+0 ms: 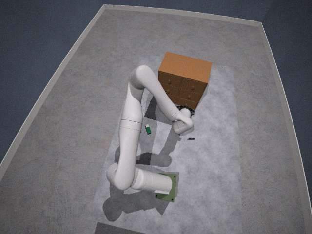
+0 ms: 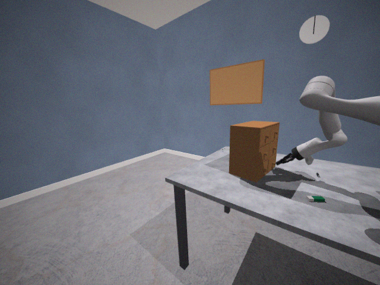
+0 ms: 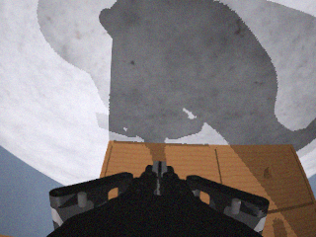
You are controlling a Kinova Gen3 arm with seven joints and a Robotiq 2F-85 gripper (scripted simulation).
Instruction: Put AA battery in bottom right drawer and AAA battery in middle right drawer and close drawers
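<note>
The small chest point(image 1: 185, 66) point(image 2: 243, 150) stands upright. Its visible drawer fronts look flush. The bottom row's right drawer point(image 1: 193, 104) point(image 3: 190, 159) looks pushed in, and its inside is hidden. The middle row's right drawer point(image 1: 184, 94) is closed. My gripper point(image 2: 276, 163) point(image 3: 159, 170) is shut and empty, its tips at or very near the bottom right drawer's front; contact is unclear. A small black battery point(image 1: 191, 138) point(image 2: 317, 174) lies on the table in front of the chest; its size is hard to tell. No other battery is in view.
A green and white block point(image 1: 147, 129) point(image 2: 316, 199) lies on the table, left of the black battery in the top view. The arm reaches over the table from its green base plate point(image 1: 165, 197). The table's edge point(image 2: 214, 200) runs past the chest's side.
</note>
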